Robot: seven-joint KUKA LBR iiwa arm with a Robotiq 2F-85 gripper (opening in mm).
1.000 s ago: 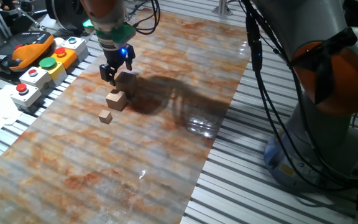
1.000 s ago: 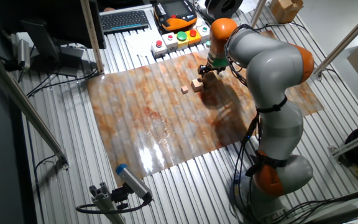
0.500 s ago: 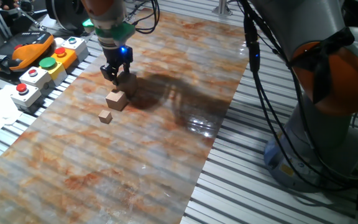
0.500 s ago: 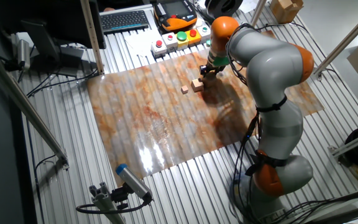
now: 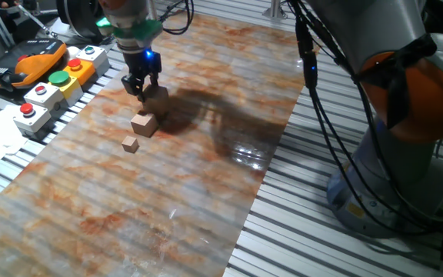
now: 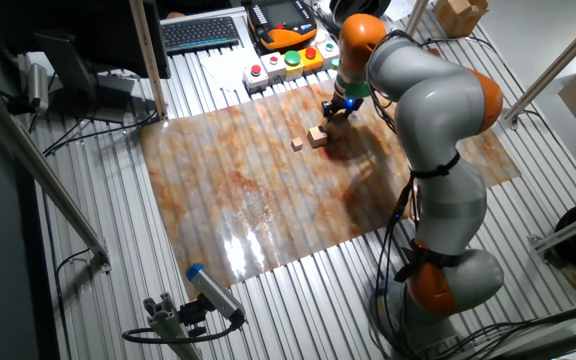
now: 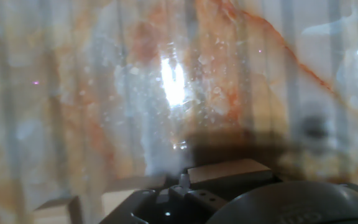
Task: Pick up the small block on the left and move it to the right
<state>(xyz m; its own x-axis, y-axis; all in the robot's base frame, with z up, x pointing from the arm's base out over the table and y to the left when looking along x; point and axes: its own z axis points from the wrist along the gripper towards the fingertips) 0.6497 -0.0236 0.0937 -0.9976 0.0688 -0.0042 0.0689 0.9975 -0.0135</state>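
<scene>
I have the tool [image 5: 141, 88] right at the large block [image 5: 157, 101], the rearmost and biggest of three tan cubes lined up on the marbled desk [image 5: 206, 177], near the button boxes [image 5: 48, 88]. The medium cube [image 5: 144, 123] sits just in front of it and the tiny cube [image 5: 131, 144] a bit further along the same line. The fingers hang at the block's top far edge; they are pinching it, though the hand view is blurred and its lower part is blocked by the tool body. In the other fixed view the tool [image 6: 339, 108] covers most of the block. My read: plain wood, light, rigid, not fragile, flat parallel faces with decent friction. It should take a firm squeeze without damage. The best grip is across two opposite side faces, centred, low enough not to tip it. The medium cube stands close, so there's little finger room on that side.
</scene>
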